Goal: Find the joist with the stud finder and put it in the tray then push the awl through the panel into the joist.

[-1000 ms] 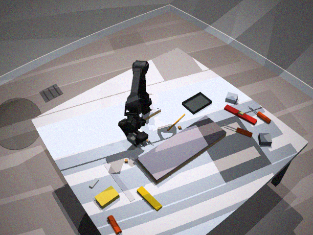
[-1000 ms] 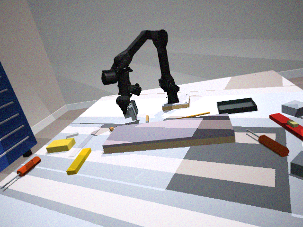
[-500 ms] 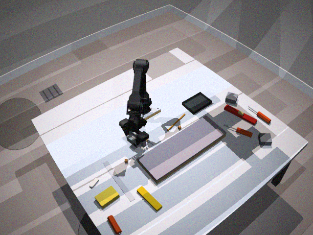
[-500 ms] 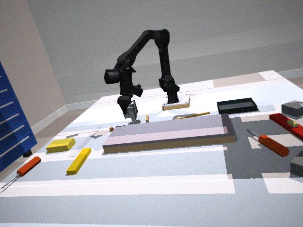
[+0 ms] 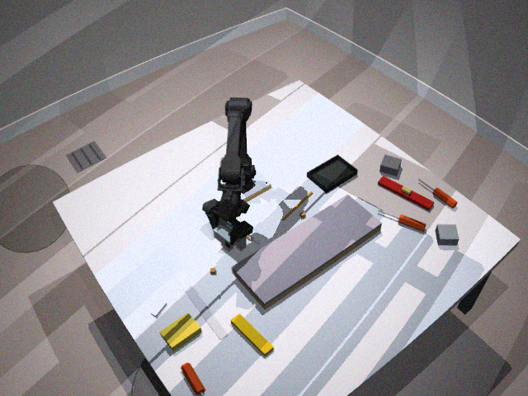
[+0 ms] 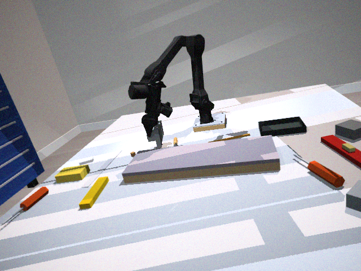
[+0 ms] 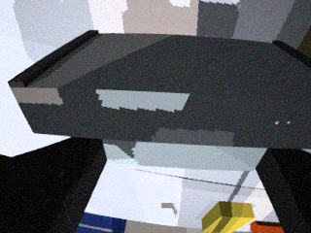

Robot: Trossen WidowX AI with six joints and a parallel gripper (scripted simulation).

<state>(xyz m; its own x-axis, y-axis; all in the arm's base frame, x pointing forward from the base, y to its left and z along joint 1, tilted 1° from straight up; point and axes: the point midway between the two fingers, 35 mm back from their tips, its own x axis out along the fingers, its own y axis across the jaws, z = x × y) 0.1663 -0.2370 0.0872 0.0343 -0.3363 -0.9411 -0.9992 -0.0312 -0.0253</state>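
The stud finder, a dark grey block [image 5: 222,233] [image 6: 159,134] [image 7: 146,73], is tilted in my gripper [image 5: 230,237] [image 6: 154,137] [image 7: 182,136], which is shut on it. It hangs low just behind the left part of the floor panel [image 5: 309,252] [image 6: 203,157], a long purplish-grey board with a brown edge. I cannot tell whether it touches anything. The awl [image 5: 248,237] [image 6: 175,141] has a tan handle and lies behind the panel, close to the gripper, partly hidden. The black tray [image 5: 341,182] [image 6: 287,130] stands behind the panel's right end and holds nothing. The joist is hidden.
A pencil [image 5: 297,206] [image 6: 233,137] lies between panel and tray. Left are a yellow block [image 5: 181,331] [image 6: 71,175], a yellow bar [image 5: 252,334] and an orange-handled tool [image 5: 192,378]. Right are a red level [image 5: 394,188], orange-handled tools [image 5: 412,223] and grey blocks [image 5: 446,234].
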